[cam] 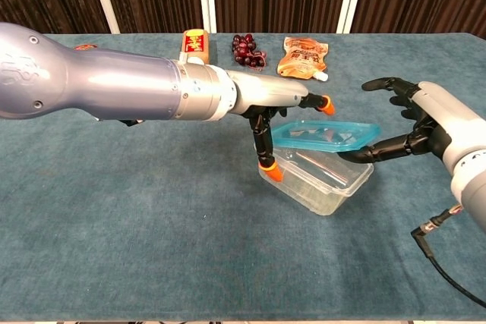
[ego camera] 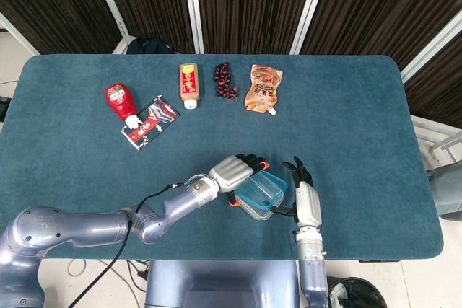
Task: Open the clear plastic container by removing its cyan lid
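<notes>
The cyan lid hangs nearly level just above the clear plastic container, which sits on the table near the front edge. My left hand reaches in from the left and is open at the lid's left edge, its orange-tipped thumb pointing down beside the container's left corner. My right hand is on the right with its fingers spread; one dark finger stretches under the lid's right end to the container's rim. From the head view, the lid covers most of the container, between the left hand and the right hand.
Along the far side of the blue table lie a red ketchup bottle, a printed packet, a brown sauce bottle, dark grapes and an orange pouch.
</notes>
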`<state>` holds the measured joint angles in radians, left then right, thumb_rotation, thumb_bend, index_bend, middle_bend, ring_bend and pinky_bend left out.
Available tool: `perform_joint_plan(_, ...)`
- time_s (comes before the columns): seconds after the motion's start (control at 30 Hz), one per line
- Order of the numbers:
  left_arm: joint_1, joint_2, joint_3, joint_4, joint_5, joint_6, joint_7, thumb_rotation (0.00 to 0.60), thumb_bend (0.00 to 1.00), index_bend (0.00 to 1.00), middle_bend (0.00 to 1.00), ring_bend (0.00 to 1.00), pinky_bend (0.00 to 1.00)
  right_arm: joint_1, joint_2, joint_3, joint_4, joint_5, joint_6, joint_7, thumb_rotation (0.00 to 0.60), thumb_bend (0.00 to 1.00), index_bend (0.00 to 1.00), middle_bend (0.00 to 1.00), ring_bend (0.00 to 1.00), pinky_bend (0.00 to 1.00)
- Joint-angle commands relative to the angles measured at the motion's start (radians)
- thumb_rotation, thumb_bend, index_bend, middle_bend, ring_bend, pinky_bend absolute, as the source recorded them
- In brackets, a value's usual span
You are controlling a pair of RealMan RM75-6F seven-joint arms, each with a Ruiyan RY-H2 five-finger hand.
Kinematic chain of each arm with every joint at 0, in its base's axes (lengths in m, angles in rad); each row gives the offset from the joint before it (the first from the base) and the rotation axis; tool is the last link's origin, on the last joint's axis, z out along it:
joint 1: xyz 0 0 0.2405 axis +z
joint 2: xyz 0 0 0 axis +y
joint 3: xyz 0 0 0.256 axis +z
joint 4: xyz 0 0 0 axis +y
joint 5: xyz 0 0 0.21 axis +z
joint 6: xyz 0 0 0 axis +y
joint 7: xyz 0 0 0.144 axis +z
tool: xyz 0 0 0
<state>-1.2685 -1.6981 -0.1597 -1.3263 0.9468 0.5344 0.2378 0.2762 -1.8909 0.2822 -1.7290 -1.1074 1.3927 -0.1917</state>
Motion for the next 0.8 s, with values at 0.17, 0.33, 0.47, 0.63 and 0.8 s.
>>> perform_joint_plan(0.17,0.017,0.028,0.011,-0.019,0.022,0.004,-0.017,0.600,0.00,0.00,0.00,0.00,0.15,0.003,-0.007,0.004,-0.002,0.001,-0.010,0.029,0.600,0.26,0.39,0.05,0.00,0.00)
perform_joint_plan(0.33,0.030,0.057,0.017,-0.035,0.045,-0.001,-0.034,0.600,0.00,0.00,0.00,0.00,0.15,0.006,-0.011,0.011,-0.003,0.009,-0.011,0.032,0.600,0.28,0.43,0.06,0.00,0.00)
perform_joint_plan(0.47,0.038,0.081,0.024,-0.050,0.071,-0.007,-0.048,0.600,0.00,0.00,0.00,0.00,0.15,0.010,-0.015,0.022,-0.006,0.016,-0.008,0.028,0.600,0.33,0.48,0.07,0.00,0.00)
perform_joint_plan(0.63,0.047,0.096,0.030,-0.058,0.101,-0.008,-0.061,0.600,0.00,0.00,0.00,0.00,0.15,0.015,-0.018,0.026,-0.012,0.016,-0.004,0.020,0.600,0.45,0.55,0.08,0.00,0.00)
perform_joint_plan(0.8,0.053,0.108,0.030,-0.063,0.123,-0.007,-0.076,0.600,0.00,0.00,0.00,0.00,0.15,0.020,-0.020,0.033,-0.014,0.016,0.003,0.010,0.600,0.58,0.60,0.08,0.00,0.00)
